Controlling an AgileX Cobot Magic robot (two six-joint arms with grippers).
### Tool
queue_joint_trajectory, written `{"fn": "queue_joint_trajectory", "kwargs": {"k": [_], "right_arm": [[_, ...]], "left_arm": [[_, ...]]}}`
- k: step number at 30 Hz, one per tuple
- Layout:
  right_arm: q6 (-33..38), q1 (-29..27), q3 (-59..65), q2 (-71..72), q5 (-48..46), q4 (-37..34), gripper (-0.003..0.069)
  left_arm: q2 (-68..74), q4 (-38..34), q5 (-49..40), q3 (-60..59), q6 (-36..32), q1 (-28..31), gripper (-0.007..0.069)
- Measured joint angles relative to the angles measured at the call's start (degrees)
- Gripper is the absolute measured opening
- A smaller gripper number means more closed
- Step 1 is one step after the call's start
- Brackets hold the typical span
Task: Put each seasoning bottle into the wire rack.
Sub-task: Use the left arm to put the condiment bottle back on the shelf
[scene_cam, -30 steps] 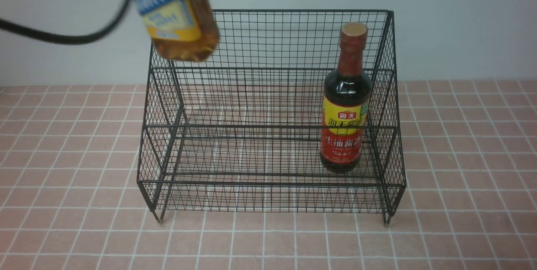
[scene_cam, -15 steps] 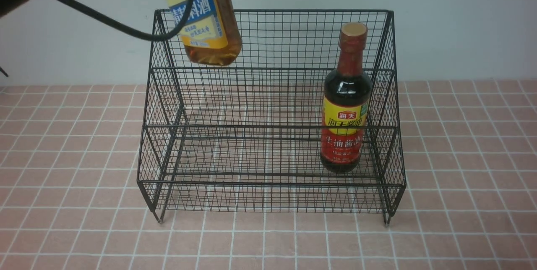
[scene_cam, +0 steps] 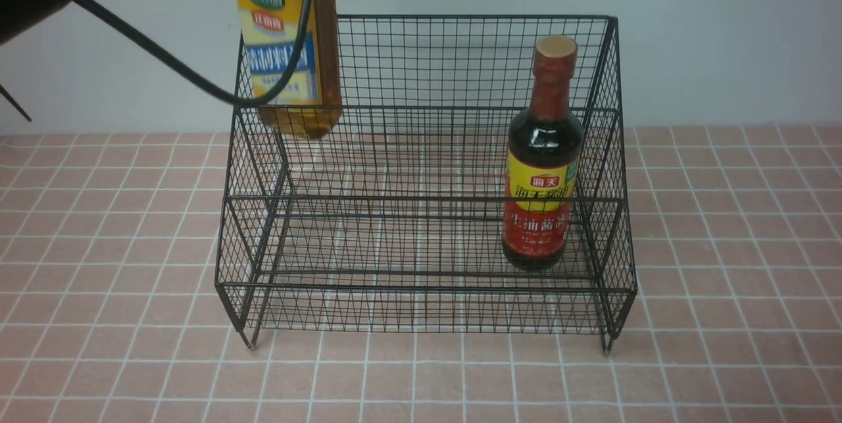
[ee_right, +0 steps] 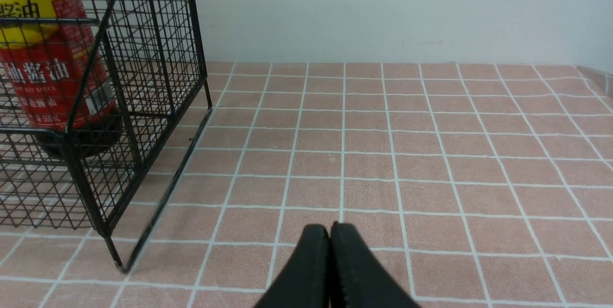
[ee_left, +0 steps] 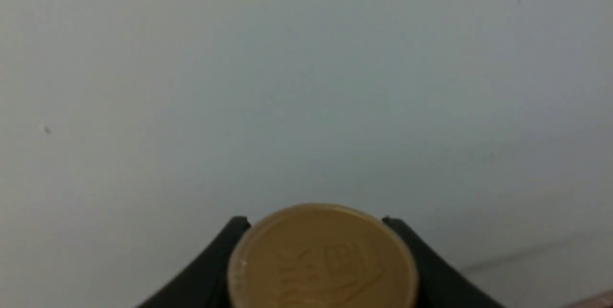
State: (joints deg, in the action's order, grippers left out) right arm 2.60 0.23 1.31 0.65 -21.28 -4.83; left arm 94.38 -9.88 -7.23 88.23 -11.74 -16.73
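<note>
Wire rack (scene_cam: 421,107): blk mesh, 2-tier.
Amber bottle (scene_cam: 286,48): upright, held aloft at rack's left rear corner. L gripper (ee_left: 313,224) clamped on it, fingers flanking gold cap (ee_left: 321,260).
Soy bottle (scene_cam: 543,166): upright inside rack, right end.
R gripper (ee_right: 330,233): fingers pressed together, empty, low beside rack's right side.

Front view looks down on the wire rack (scene_cam: 421,198); the low right wrist view shares its right side.

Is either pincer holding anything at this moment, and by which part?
The left pincer holds the amber bottle by its top, fingers flanking the gold cap. The right pincer is shut, holding nothing.
</note>
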Motion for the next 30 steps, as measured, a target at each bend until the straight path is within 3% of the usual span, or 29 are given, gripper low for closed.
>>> {"fn": "queue_joint_trajectory", "kwargs": {"k": [30], "right_arm": [[0.0,0.0,0.0,0.0,0.0,0.0,-0.0012]], "left_arm": [[6.8,-3.2,-10.2,0.5,4.2,0.1,0.0301]]}}
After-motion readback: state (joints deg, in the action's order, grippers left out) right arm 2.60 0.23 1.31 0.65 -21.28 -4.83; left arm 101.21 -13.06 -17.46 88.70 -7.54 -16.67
